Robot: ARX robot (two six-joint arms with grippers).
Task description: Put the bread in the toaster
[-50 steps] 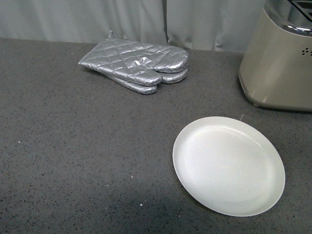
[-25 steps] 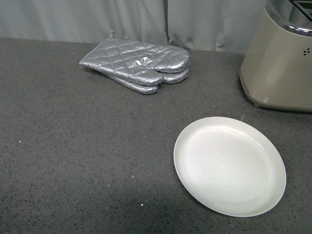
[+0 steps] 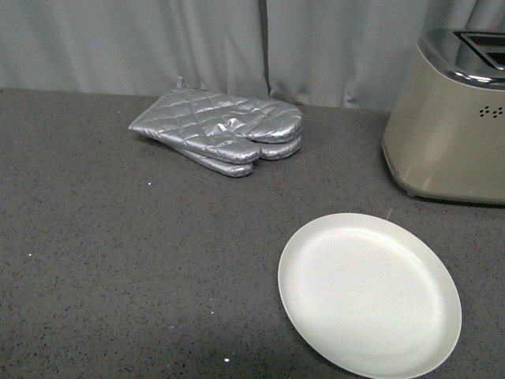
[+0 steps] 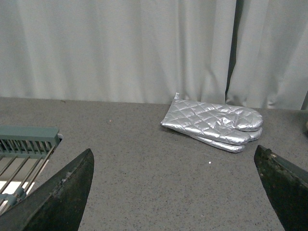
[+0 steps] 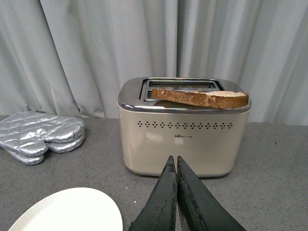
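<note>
The bread (image 5: 199,98) lies flat across the chrome top of the toaster (image 5: 184,126) — resting over the slots rather than down in one, its crust end reaching out toward one side of the lid. The toaster stands on the grey speckled desk (image 3: 118,237) close to the pale curtain (image 3: 158,43), at the far right in the front view, where only part of its beige body and a corner of the slotted top show.

In front of it, a little apart, sits a round white plate (image 3: 369,294) with nothing on it. Well off to the left by the curtain lie the silver quilted oven mitts (image 3: 218,128), stacked one on the other.

The right gripper (image 5: 176,163) is clenched, its two dark fingers pressed together with nothing between them, pointing at the toaster's front face from nearby. The left gripper (image 4: 173,192) is released — its fingers stand wide apart at either edge of its wrist view, holding nothing, with the mitts lying beyond them. A greenish wire rack (image 4: 21,154) shows at the edge of that view.
</note>
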